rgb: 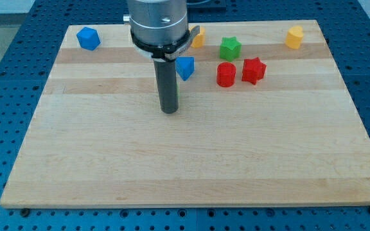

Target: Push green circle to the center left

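The arm ends in a bare rod with no pincer to open or close. Its tip rests left of centre, below the blue block. Seven blocks show:

- **Blue:** two, the other a blue hexagon.
- **Yellow:** two, a yellow block and a half-hidden yellow block.
- **Red:** two, a red cylinder and a red star.
- **Green:** one green star.

The green circle cannot be made out.

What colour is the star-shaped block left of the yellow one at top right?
Green star, camera view.
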Robot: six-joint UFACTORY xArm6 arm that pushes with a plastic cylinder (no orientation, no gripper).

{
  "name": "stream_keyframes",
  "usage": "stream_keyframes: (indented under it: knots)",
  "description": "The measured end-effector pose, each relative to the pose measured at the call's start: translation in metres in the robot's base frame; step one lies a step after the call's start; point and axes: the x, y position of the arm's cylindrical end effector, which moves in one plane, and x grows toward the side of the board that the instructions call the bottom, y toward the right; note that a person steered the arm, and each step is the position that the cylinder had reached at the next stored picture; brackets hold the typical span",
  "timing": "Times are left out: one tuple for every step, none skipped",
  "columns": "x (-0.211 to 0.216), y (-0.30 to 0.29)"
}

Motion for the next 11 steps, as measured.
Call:
stream_keyframes:
  knots:
    - [-0.001, 0.000]
    - [-0.001, 0.005]
    - [-0.002, 0.026]
    - [-0.017, 0.040]
    - [-0.031, 0.038]
    - [-0.032, 0.016]
    - [-0.032, -0.027]
    - [-0.032, -0.058]
    - [-0.036, -0.063]
    - [-0.050, -0.063]
    - [-0.058, -0.067]
